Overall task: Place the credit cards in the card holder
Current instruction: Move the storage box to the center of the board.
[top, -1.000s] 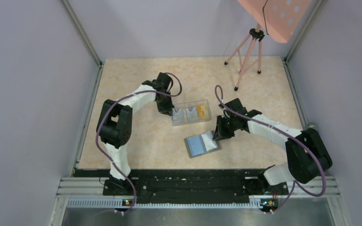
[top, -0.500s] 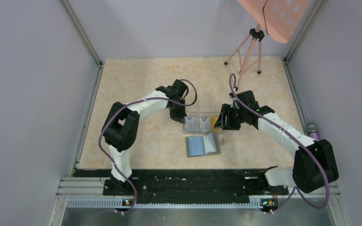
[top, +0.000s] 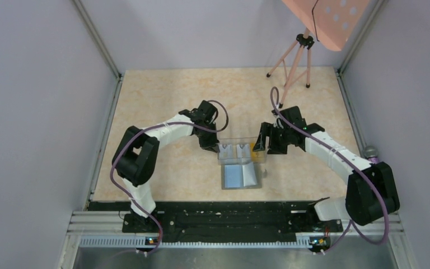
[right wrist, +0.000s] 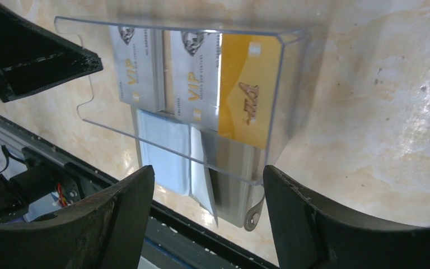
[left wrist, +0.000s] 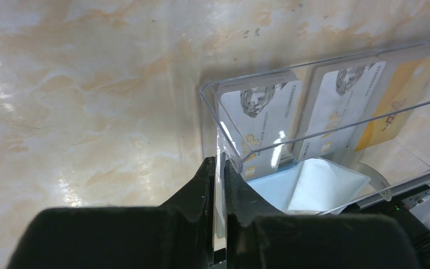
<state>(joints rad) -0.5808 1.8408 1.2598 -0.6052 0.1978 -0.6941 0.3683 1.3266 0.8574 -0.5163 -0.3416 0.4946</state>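
Shift: clear plastic box (right wrist: pixel 289 84) is now resting closer, at 12 o'clock of dark grey card holder (top: pixel 241 178).
Left fingers (left wrist: pixel 193 196): pinching box wall.
Right fingers (right wrist: pixel 117 218): gaping wide, empty.
Grey, yellow credit cards (right wrist: pixel 199 73): lying boxed; lifting singly is looking wisest.

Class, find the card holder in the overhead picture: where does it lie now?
In the top view the card holder lies open near the middle of the table, directly on the near side of the clear box, towards the arms' bases.

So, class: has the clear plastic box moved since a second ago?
Yes. The clear box has slid right and nearer the black rail at the near edge, now overlapping the wallet's far edge.
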